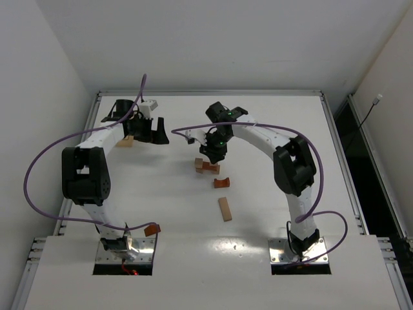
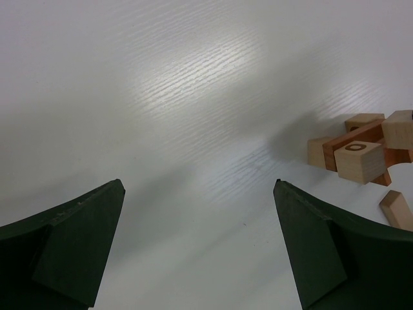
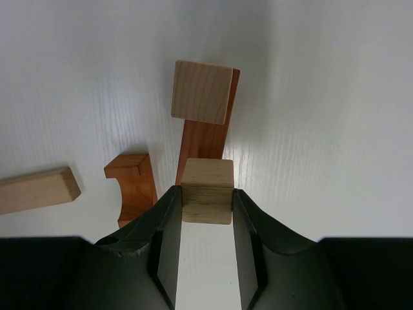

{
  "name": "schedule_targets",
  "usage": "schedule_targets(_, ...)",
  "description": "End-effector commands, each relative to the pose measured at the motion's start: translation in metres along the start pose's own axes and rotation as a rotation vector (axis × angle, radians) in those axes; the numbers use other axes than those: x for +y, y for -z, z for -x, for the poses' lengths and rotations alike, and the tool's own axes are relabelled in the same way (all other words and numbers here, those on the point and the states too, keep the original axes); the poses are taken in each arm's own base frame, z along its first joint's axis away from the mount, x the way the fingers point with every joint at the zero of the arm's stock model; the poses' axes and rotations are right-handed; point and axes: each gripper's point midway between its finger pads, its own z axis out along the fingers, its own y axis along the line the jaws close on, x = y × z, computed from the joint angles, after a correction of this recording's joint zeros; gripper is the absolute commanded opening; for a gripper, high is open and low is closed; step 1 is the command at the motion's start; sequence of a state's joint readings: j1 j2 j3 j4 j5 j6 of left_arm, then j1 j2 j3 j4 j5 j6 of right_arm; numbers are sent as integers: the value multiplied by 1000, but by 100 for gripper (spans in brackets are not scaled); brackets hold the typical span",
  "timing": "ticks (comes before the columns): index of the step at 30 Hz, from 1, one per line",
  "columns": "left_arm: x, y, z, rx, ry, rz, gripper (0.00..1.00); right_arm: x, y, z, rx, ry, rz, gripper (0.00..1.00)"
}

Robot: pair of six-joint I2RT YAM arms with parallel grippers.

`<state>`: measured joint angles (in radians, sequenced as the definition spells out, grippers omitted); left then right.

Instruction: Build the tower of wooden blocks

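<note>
My right gripper [image 3: 206,201] is shut on a pale tan cube [image 3: 206,187] and holds it at the near end of a reddish-brown bar [image 3: 208,139]. Another pale cube [image 3: 202,91] sits on the bar's far end. In the top view this small stack [image 1: 205,166] is mid-table under the right gripper [image 1: 211,155]. A reddish arch block [image 3: 133,184] and a pale bar [image 3: 35,189] lie in front of it. My left gripper [image 2: 200,194] is open and empty over bare table at the far left [image 1: 155,132]. The stack shows at the right edge of its view [image 2: 358,158].
A pale block [image 1: 126,141] lies by the left arm near the table's left edge. A reddish block [image 1: 152,228] sits near the left arm's base. In the top view the arch block [image 1: 221,183] and pale bar [image 1: 224,208] lie loose in front of the stack.
</note>
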<state>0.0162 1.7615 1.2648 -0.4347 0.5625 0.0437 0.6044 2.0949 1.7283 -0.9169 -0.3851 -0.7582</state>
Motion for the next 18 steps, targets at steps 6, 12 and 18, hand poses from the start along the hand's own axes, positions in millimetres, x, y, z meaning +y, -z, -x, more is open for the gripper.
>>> schedule_targets(6, 1, 2, 5, -15, -1, -25, 100, -3, 2, 4, -9, -5, -5, 0)
schedule_targets(12, 1, 2, 5, -15, -1, -25, 100, 0, 0, 2, -10, -10, 8, 0)
schedule_targets(18, 2, -1, 2, -7, 4, -26, 100, 5, -4, 2, -5, -5, 19, 0)
